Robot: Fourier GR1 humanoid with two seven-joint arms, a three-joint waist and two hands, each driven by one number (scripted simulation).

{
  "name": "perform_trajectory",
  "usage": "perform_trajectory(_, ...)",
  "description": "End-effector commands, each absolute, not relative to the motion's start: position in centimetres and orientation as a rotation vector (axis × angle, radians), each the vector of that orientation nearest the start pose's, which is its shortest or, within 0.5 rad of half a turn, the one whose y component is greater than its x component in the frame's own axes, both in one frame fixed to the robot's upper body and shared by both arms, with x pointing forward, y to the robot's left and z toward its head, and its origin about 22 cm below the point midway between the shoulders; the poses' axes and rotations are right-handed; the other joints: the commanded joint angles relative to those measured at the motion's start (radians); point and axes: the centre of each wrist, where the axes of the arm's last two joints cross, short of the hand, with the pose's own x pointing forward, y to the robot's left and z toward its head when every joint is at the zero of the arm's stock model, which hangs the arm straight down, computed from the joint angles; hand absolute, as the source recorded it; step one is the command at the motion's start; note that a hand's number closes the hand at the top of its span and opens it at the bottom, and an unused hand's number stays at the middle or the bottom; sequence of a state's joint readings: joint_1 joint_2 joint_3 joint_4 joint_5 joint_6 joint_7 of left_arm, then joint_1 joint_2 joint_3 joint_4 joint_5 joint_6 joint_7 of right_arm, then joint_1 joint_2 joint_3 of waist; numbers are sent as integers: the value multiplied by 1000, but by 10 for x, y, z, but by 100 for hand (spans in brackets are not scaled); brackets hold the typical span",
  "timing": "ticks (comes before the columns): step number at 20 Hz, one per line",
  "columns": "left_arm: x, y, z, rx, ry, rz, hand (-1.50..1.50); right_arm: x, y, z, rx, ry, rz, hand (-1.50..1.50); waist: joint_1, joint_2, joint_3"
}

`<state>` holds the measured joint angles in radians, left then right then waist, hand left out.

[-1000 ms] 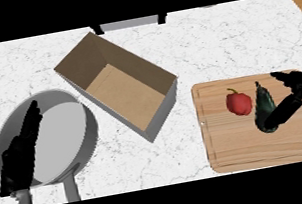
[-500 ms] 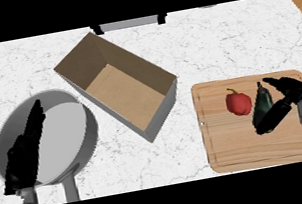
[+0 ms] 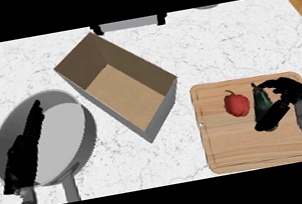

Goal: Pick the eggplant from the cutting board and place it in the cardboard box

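The dark eggplant (image 3: 262,101) lies on the wooden cutting board (image 3: 237,144) at the right, beside a red pepper (image 3: 237,104). My right hand (image 3: 288,97) is on the eggplant with its fingers and thumb curled round it, hiding part of it. The open cardboard box (image 3: 118,87) stands at the centre, left of the board, and holds nothing. My left hand (image 3: 24,151) rests open with fingers up at the left, over a grey pan.
A round grey pan (image 3: 67,139) with its handle towards me lies at the left. A grey appliance (image 3: 129,24) stands at the counter's far edge. White marble counter (image 3: 233,43) stretches behind the board.
My right hand has moved left and down onto the eggplant and curled its fingers round it. The left hand, box and pepper have not moved.
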<state>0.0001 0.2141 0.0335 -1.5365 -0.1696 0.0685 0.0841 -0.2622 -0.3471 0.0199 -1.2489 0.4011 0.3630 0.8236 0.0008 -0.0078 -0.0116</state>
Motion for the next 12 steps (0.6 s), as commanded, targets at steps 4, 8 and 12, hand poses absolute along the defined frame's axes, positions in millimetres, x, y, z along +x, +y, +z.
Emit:
perform_trajectory(4,236,296,-13,404,-1441,-200,0,290,-307,4,-713,-545,714,150,-1,8,11)
perform_trajectory(8,234,287,15,358,-1471,-218,0,308,-287,19,-803,-751,885,150,20,7,13)
perform_trajectory(12,238,275,1,346,-1449,-234,0,307,-241,46,-869,-1050,1266,150,26,7,12)
